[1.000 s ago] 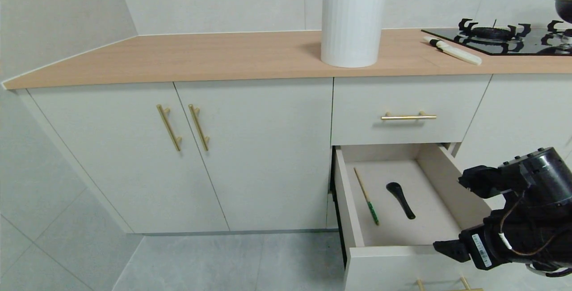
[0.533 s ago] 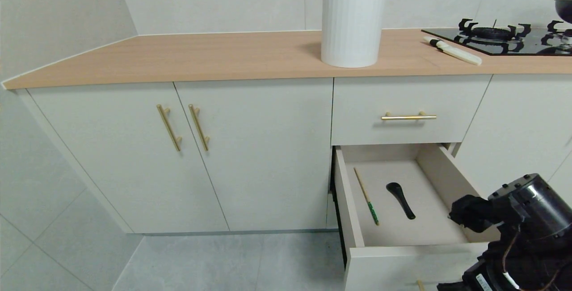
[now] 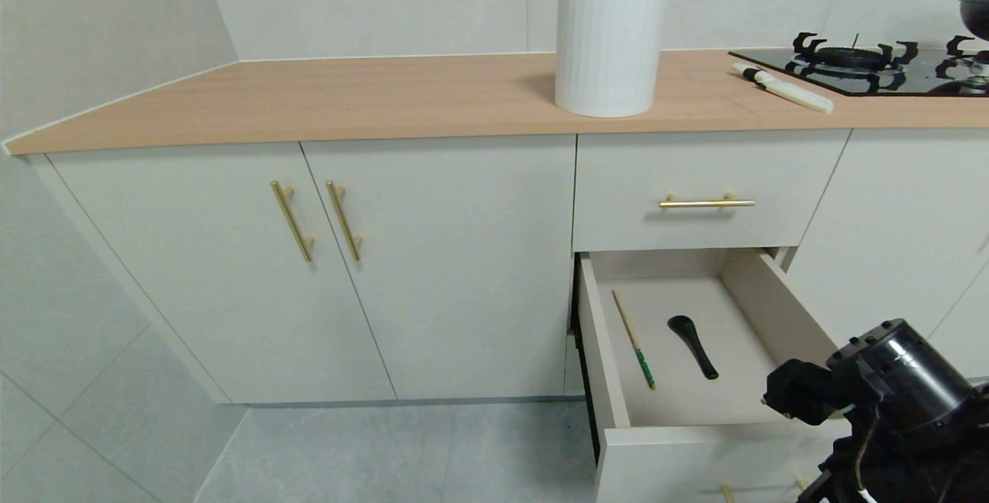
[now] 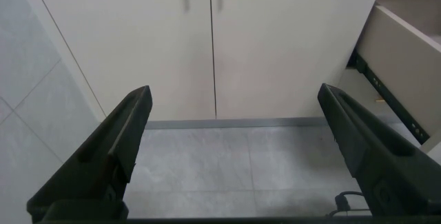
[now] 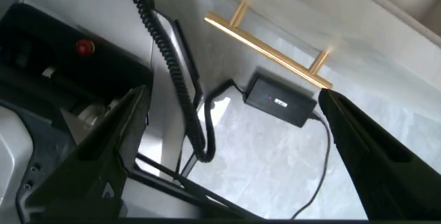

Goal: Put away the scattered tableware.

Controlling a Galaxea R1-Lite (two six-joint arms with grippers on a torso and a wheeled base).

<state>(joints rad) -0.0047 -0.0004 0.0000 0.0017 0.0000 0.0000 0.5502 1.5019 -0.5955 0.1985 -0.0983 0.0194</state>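
- Head view: one open drawer stands pulled out under the countertop. In it lie one green-tipped chopstick and one black spoon, side by side and apart.
- On the countertop there are one white ribbed cylinder and one pale knife. The knife lies just beside the gas hob.
- The two cabinet doors carry two upright gold handles. The one closed drawer above the open one has a single gold bar.
- The right arm is at the open drawer's front right corner.
- The right gripper has its fingers spread wide and holds nothing. It faces a gold drawer handle, with a black adapter and its cable on the floor.
- The left gripper is also spread wide and empty, low before the cabinet doors.
- The surface is a wood-look counter over pale cabinet fronts. The room has a grey tiled floor and light tiled walls.
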